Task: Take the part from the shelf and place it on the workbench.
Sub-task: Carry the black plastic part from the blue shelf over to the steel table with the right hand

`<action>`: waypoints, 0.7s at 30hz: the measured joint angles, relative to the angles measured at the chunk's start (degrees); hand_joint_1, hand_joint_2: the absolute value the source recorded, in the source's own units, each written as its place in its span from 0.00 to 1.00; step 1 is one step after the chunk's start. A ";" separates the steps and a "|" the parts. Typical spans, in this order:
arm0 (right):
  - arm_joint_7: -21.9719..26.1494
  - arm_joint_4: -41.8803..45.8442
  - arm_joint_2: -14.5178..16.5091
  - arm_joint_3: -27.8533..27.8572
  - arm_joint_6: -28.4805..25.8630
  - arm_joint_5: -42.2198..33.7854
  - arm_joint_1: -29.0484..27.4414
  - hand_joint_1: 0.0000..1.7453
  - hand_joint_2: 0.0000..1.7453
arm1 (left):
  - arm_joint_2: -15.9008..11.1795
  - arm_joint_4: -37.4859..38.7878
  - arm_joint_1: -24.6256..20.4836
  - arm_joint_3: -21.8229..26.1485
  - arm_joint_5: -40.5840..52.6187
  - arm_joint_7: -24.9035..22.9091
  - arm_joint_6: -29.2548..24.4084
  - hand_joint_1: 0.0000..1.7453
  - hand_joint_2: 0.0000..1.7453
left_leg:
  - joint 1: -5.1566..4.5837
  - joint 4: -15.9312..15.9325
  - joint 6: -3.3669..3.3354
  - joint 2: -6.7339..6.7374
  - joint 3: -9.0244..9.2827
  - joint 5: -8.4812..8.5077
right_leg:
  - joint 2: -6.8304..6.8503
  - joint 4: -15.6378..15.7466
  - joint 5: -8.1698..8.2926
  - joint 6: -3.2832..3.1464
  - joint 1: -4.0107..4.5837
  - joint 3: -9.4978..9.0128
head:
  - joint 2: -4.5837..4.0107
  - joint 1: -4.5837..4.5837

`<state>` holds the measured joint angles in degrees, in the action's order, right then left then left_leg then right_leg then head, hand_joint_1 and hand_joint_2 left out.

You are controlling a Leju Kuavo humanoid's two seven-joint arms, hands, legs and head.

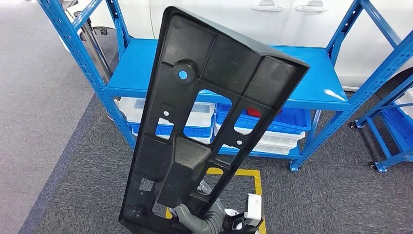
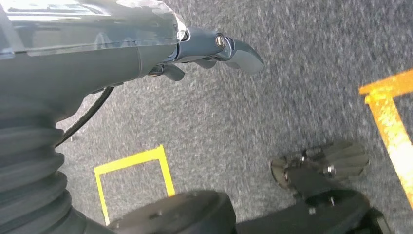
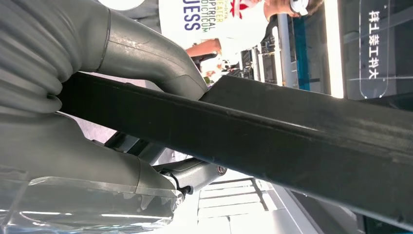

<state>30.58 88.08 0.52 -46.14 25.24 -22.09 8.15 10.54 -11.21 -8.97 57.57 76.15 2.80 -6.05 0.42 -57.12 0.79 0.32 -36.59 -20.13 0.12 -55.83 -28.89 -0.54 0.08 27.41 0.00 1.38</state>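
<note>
Left hand [image 2: 214, 51]: hangs over grey carpet w/ yellow floor tape [image 2: 134, 168]. Fingers open, nothing between them, touching nothing.
Part [image 1: 207, 126]: long black moulded plastic panel w/ cut-outs and a round boss showing a blue dot. Stands nearly upright, tilted, top end leaning away from the fingers toward the rack. Off the shelf, carried in the air.
Right hand [image 1: 204, 217]: at the panel's low end. Right wrist view shows thick grey thumb [image 3: 156, 56] over one face of the part's edge, darker fingers [image 3: 192, 173] under the other face, so clamped on the edge. Exact finger placement partly hidden by the panel.
Shelf [image 1: 311, 80]: blue steel rack past the panel's far end, well apart from the fingers. Lower tier holds blue and white bins [image 1: 287, 124].
Behind rack: white car door w/ handles [image 1: 265, 7].
Step, my read: pick done, carry phase. Placing not yet done; workbench not seen in these frames.
Next move calls for: turn or walk toward the bench keeping the clamp firm, since one hand holds a long panel by its end and it could lever or swing. Keep top end off the rack uprights. Lower it flat before letting go.
</note>
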 joint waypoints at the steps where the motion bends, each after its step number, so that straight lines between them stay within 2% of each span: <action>1: -0.01 0.00 0.00 0.00 0.00 0.01 0.00 1.00 1.00 | 0.00 0.00 0.00 0.00 -0.01 0.00 -0.01 0.00 1.00 | -0.03 -0.01 0.03 0.00 -0.04 0.01 | 0.01 0.07 0.09 -0.05 -0.08 0.07 | 0.00 0.00; 4: -0.05 0.00 0.02 0.00 0.01 0.01 0.01 1.00 1.00 | 0.00 0.00 -0.01 0.00 -0.01 0.02 -0.03 0.00 1.00 | 0.14 -0.19 0.00 -0.02 -0.20 -0.33 | 0.13 0.16 0.35 -0.18 -0.28 0.13 | 0.00 0.00; 6: -0.12 0.00 0.13 0.00 0.04 0.08 -0.01 1.00 1.00 | 0.00 0.00 -0.07 0.01 -0.05 0.02 -0.05 0.00 1.00 | 0.30 -2.30 0.11 -0.05 -1.02 -3.64 | 0.29 0.21 1.20 -0.65 -0.34 1.02 | 0.01 0.01; 7: -0.15 -0.01 0.20 0.01 0.07 0.12 -0.09 1.00 1.00 | 0.00 0.00 -0.13 0.01 -0.05 -0.02 -0.07 0.00 1.00 | 0.34 -6.76 0.35 -0.06 -1.56 -6.64 | 0.40 0.06 2.29 -0.84 -0.24 2.48 | 0.01 0.02; 8: -0.17 -0.01 0.27 0.02 0.09 0.16 -0.17 1.00 1.00 | 0.00 0.00 -0.16 0.01 -0.03 -0.09 -0.07 0.00 1.00 | 0.35 -9.84 0.56 -0.06 -0.82 -8.48 | 0.46 -0.29 3.58 -0.95 -0.18 4.41 | 0.01 0.02; 9: -0.17 -0.02 0.31 0.04 0.10 0.18 -0.24 1.00 1.00 | 0.00 0.00 -0.13 0.01 0.03 -0.22 -0.05 0.00 1.00 | 0.38 -10.99 0.71 -0.07 1.12 -8.99 | 0.49 -0.79 4.72 -0.84 -0.15 6.25 | 0.01 0.02; 10: -0.18 0.00 0.35 0.09 0.15 0.23 -0.33 1.00 1.00 | 0.00 0.00 -0.08 0.00 0.10 -0.35 -0.04 0.00 1.00 | 0.36 -10.27 0.77 -0.08 4.06 -9.47 | 0.48 -1.38 5.85 -0.60 -0.06 8.13 | 0.01 0.02; 11: -0.19 0.04 0.37 0.18 0.20 0.33 -0.40 1.00 1.00 | 0.00 0.00 0.00 0.00 0.15 -0.44 -0.04 0.00 1.00 | 0.29 -5.53 0.56 -0.13 7.51 -9.11 | 0.44 -1.92 6.39 -0.30 -0.01 9.12 | 0.01 0.02; 12: -0.19 0.09 0.38 0.29 0.29 0.47 -0.51 1.00 1.00 | 0.00 0.00 0.04 0.00 0.19 -0.50 -0.04 0.00 1.00 | 0.20 -2.22 0.30 -0.19 9.49 -9.75 | 0.45 -2.21 6.84 0.03 0.08 9.60 | 0.01 0.01; 13: -0.19 0.13 0.39 0.42 0.44 0.66 -0.66 1.00 1.00 | 0.00 0.00 0.05 0.00 0.26 -0.51 -0.06 0.00 1.00 | 0.06 -0.21 -0.04 -0.25 10.48 -10.48 | 0.50 -2.33 7.32 0.36 0.14 9.87 | 0.02 0.02; 15: -0.16 0.15 0.38 0.66 0.80 1.01 -1.02 1.00 1.00 | 0.03 0.01 0.13 0.00 0.46 -0.60 -0.08 0.00 1.00 | 0.00 0.42 -0.90 -0.19 10.02 -10.07 | 0.57 -2.31 8.18 1.05 0.10 10.16 | 0.01 0.01; 16: -0.13 0.15 0.37 0.80 0.97 1.20 -1.23 1.00 1.00 | 0.06 0.02 0.14 0.00 0.57 -0.67 -0.08 0.00 1.00 | 0.05 0.46 -1.40 -0.07 9.54 -9.52 | 0.48 -2.68 7.66 1.39 -0.02 10.49 | 0.01 0.01; 17: -0.09 0.15 0.36 0.97 1.09 1.40 -1.46 1.00 1.00 | 0.09 0.03 0.11 -0.01 0.65 -0.72 -0.08 0.00 1.00 | 0.15 0.54 -1.87 0.07 8.92 -8.86 | 0.35 -3.85 6.06 1.74 -0.13 11.01 | 0.00 0.00; 18: -0.05 0.15 0.34 1.18 1.15 1.58 -1.66 1.00 1.00 | 0.12 0.04 0.05 -0.02 0.71 -0.72 -0.07 0.00 1.00 | 0.23 0.62 -2.23 0.21 8.17 -8.16 | 0.23 -6.07 3.47 2.06 -0.29 11.76 | 0.00 0.00; 20: 0.04 0.15 0.33 1.58 1.23 1.78 -1.99 1.00 1.00 | 0.14 0.04 -0.02 -0.05 0.78 -0.62 -0.07 0.00 1.00 | 0.18 0.54 -2.50 0.29 6.44 -6.79 | 0.13 -13.27 -2.28 2.58 -0.43 13.54 | 0.00 0.01; 21: 0.07 0.14 0.31 1.75 1.26 1.82 -2.15 1.00 1.00 | 0.15 0.04 -0.01 -0.07 0.80 -0.57 -0.07 0.00 1.00 | 0.16 0.49 -2.47 0.31 5.54 -6.11 | 0.13 -16.67 -3.66 2.74 -0.46 14.06 | 0.00 0.01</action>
<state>30.65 88.23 0.84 -44.39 26.50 -20.27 6.00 10.68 -11.17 -8.97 57.51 76.95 2.22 -6.12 0.58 -56.63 -1.68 0.63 -31.05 -26.25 0.25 -72.49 -32.55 2.20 -0.38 41.47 0.00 1.39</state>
